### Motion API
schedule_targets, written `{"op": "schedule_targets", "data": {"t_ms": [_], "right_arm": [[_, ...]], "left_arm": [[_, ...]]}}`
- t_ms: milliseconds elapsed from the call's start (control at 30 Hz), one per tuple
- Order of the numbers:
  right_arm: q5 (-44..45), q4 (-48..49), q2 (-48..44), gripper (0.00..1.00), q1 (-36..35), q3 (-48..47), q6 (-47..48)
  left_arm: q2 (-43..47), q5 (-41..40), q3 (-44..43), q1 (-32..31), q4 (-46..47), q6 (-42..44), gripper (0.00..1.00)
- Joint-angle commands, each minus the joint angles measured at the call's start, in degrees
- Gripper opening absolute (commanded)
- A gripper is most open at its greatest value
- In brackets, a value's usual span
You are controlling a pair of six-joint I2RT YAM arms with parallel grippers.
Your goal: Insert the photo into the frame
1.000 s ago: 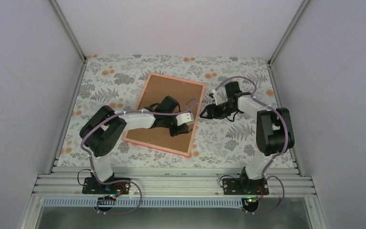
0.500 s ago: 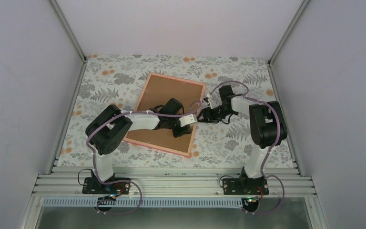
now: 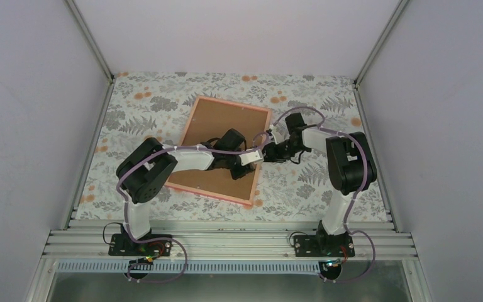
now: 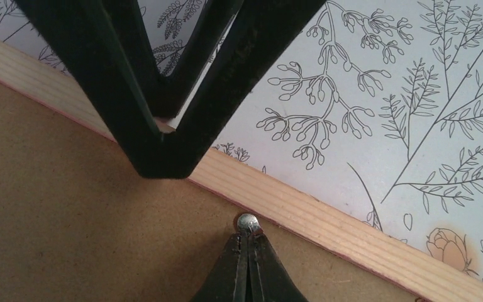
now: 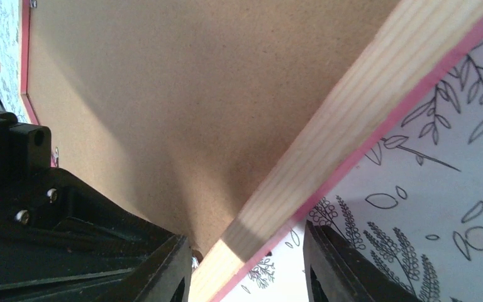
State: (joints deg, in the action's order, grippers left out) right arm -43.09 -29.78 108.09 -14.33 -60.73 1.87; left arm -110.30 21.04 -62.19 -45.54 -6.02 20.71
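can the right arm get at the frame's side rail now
Likely yes: the right claw straddles the frame at its wooden rail, jaws apart, nothing between. The left claw, shut, sits just inside that rail.

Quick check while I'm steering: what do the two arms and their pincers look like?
The left arm and right arm have white links, bulky black joints and purple cables looped alongside. The left pincer and right pincer have slim, tapered matte-black fingers.
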Motion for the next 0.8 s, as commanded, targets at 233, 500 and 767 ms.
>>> {"op": "schedule_targets", "data": {"t_ms": [233, 500, 767], "right_arm": [[2.3, 0.3, 4.7, 0.39, -1.4, -1.3, 0.8], [2.4, -0.2, 6.6, 0.28, -1.4, -2.8, 0.9], [2.2, -0.4, 4.8, 0.22, -1.3, -2.6, 1.0]], "left_arm": [[-4.6, -0.2, 1.2, -2.9, -7.5, 7.8, 0.02], [-8.2, 3.5, -2.4, -3.0, -11.3, 16.1, 0.02], [-2.3, 6.6, -5.4, 2.4, -9.4, 13.7, 0.12]]}}
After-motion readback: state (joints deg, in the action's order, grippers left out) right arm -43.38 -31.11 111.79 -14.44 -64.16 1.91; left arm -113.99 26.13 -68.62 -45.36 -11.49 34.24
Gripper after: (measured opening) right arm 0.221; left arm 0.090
